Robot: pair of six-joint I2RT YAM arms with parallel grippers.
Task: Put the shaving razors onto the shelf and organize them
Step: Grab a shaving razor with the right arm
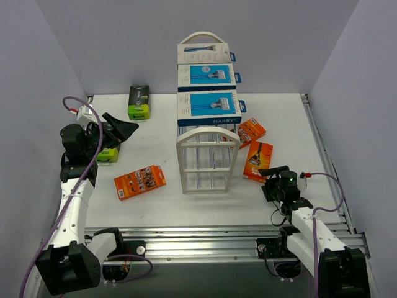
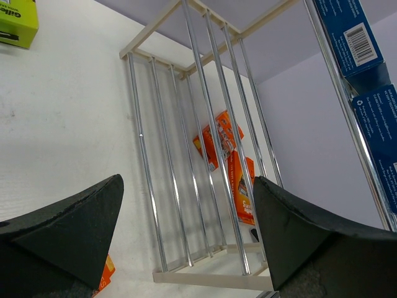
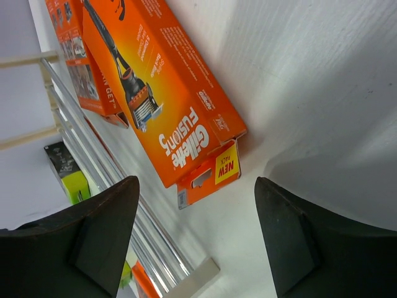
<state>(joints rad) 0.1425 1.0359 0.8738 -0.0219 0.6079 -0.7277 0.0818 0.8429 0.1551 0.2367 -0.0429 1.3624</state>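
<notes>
Hovering nr orange razor box: R tool, jaws apart.

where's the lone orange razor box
In the top view, the lone orange box lies flat on the left half of the table, just left of the shelf, with a lime-green box beyond it.

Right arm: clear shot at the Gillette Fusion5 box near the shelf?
Probably yes. The orange Gillette Fusion5 box lies flat on the table just ahead of the right arm's open jaws, nothing between them; the shelf stands off to one side, not across the path.
</notes>
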